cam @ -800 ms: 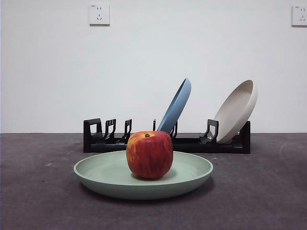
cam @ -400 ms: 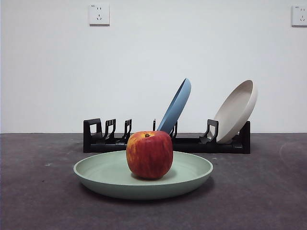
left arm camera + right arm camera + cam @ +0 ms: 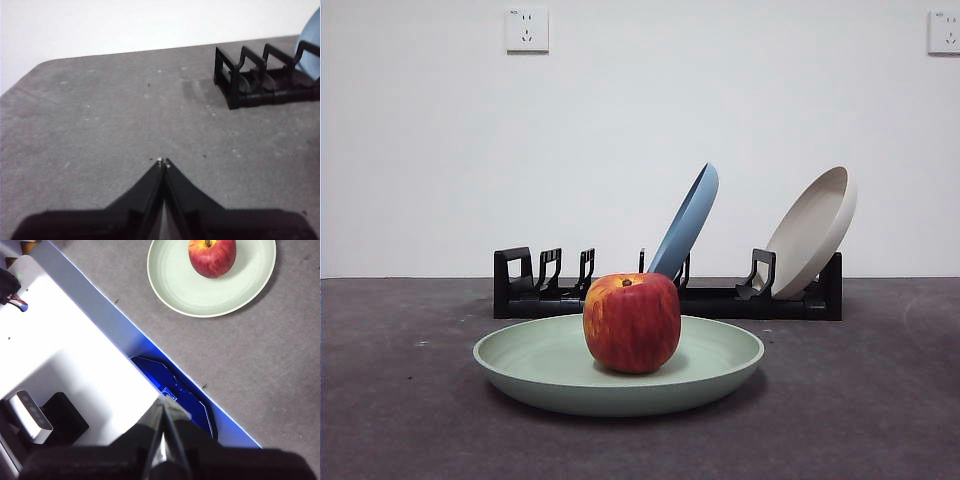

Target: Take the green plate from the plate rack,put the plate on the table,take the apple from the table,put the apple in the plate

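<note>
Jaws pressed together and empty mark both the left gripper (image 3: 163,162), over bare table (image 3: 100,125) near the plate rack (image 3: 260,82), and the right gripper (image 3: 163,401), well apart from the apple (image 3: 632,322) sitting in the green plate (image 3: 540,365).

We find no words, brands or numbers that can be read anywhere. Each of the two wall sockets (image 3: 527,30) carries a tiny dark mark in its upper left corner, too small for us to make out. The green plate (image 3: 720,365), the apple (image 3: 632,322), the plate rack (image 3: 720,300) and the table (image 3: 860,400) carry no lettering that we can see.
</note>
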